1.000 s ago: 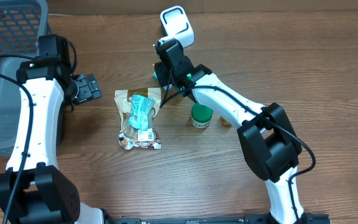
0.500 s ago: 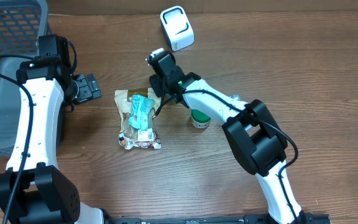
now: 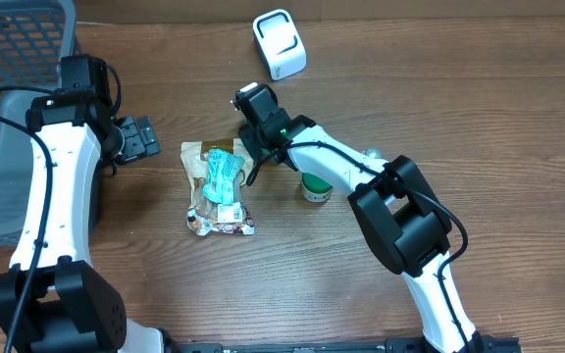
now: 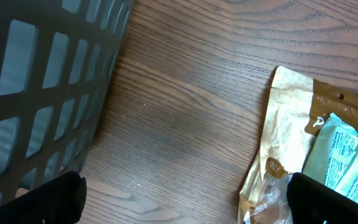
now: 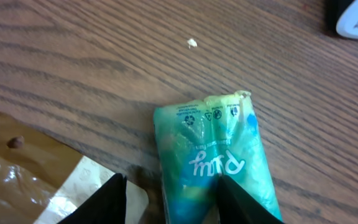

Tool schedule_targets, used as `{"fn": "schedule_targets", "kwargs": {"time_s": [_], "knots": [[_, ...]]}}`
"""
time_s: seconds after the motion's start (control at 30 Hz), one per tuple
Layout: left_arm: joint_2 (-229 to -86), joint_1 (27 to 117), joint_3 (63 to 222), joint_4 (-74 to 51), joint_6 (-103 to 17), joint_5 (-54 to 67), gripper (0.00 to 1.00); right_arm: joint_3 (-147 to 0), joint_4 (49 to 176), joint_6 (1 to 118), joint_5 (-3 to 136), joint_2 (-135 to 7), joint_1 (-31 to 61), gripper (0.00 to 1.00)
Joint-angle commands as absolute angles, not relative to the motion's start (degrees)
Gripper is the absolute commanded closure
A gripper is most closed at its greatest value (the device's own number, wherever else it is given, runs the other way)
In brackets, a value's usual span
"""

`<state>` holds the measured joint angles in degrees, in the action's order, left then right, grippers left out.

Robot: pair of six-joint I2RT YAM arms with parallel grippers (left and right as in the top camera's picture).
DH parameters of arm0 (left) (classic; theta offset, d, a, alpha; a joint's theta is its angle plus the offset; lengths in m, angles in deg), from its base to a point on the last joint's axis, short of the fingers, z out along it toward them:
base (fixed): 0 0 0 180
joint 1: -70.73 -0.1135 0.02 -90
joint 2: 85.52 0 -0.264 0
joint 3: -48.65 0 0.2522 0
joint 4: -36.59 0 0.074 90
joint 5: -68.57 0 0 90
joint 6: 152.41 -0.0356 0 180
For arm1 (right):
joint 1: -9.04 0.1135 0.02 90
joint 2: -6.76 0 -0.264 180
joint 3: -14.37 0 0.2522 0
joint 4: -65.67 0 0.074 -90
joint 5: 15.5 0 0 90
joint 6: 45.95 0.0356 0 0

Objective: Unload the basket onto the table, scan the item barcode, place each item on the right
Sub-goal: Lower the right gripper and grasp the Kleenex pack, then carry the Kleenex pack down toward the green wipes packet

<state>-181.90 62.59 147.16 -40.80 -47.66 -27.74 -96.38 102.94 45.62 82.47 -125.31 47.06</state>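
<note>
your right jaws are closing on the teal pouch (image 5: pixel 210 143), left jaws released; face its barcode to the scanner (image 3: pixel 280 44) at twelve o'clock.

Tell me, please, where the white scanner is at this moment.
In the overhead view the white scanner stands on the table's far side, near the middle, just beyond the right arm and behind the green-lidded jar.
</note>
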Motion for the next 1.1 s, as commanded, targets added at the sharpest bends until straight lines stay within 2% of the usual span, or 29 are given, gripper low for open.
{"fn": "schedule_targets", "kwargs": {"time_s": [0.0, 0.13, 0.27, 0.3, 0.53, 0.6, 0.7, 1.07], "knots": [[-181.0, 62.5, 148.3, -40.8, -48.5, -28.5, 0.0, -95.8, 105.2, 45.6, 82.4, -125.9, 47.2, 0.59], [-181.0, 62.5, 148.3, -40.8, -48.5, -28.5, 0.0, -95.8, 106.4, 45.7, 83.1, -125.9, 47.2, 0.66], [-181.0, 62.5, 148.3, -40.8, -48.5, -28.5, 0.0, -95.8, 107.1, 45.7, 83.5, -125.9, 47.2, 0.87], [-181.0, 62.5, 148.3, -40.8, -48.5, -28.5, 0.01, -95.8, 107.3, 45.7, 83.5, -125.8, 47.2, 0.88], [-181.0, 62.5, 148.3, -40.8, -48.5, -28.5, 0.0, -96.7, 111.4, 45.7, 83.5, -122.0, 47.2, 0.9], [-181.0, 62.5, 148.3, -40.8, -48.5, -28.5, 0.0, -96.7, 113.0, 45.8, 83.5, -119.7, 47.2, 0.96], [-181.0, 62.5, 148.3, -40.8, -48.5, -28.5, 0.01, -96.7, 115.7, 48.7, 83.2, -116.1, 47.2, 0.96], [-181.0, 62.5, 148.3, -40.8, -48.5, -28.5, 0.01, -96.1, 125.1, 62.4, 59.1, -112.3, 46.1, 0.96]]}}
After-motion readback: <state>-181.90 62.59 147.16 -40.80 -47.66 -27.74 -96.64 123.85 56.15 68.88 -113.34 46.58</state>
